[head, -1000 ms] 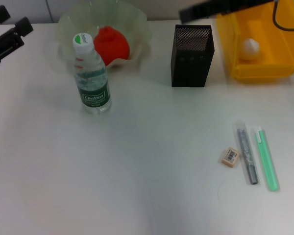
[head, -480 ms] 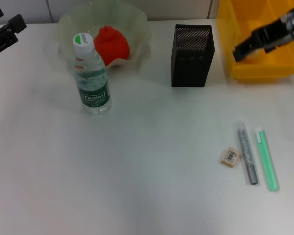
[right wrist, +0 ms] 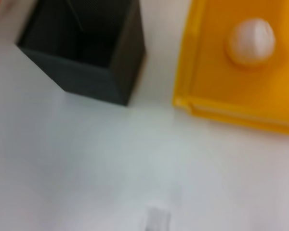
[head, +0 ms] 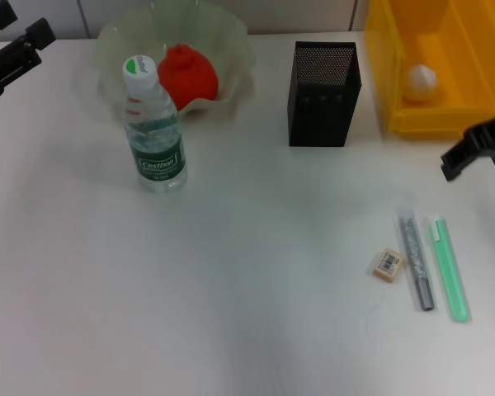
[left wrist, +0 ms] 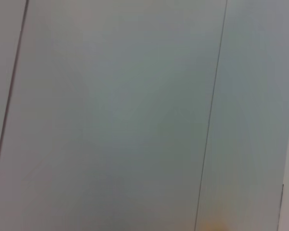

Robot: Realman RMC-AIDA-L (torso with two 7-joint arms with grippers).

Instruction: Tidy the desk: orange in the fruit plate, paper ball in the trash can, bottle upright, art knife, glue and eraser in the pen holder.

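Note:
The orange (head: 187, 76) lies in the pale-green fruit plate (head: 231, 37) at the back. The bottle (head: 155, 132) stands upright in front of the plate. The black mesh pen holder (head: 323, 82) (right wrist: 82, 48) stands at back centre. The paper ball (head: 421, 80) (right wrist: 250, 41) lies in the yellow trash can (head: 445, 120) (right wrist: 231, 110). The eraser (head: 387, 265), the grey art knife (head: 416, 262) and the green glue stick (head: 450, 268) lie side by side at the front right. My right gripper (head: 470, 153) hovers at the right edge, in front of the trash can and behind the glue. My left gripper (head: 12, 49) is open and empty at the far back left.
The white table stretches bare across the middle and front left. The left wrist view shows only plain grey wall panels (left wrist: 135, 115). The trash can and pen holder stand close together at the back right.
My right gripper has moved from over the trash can forward to the table's right edge, which uncovers the paper ball in the bin. The left arm has barely shifted.

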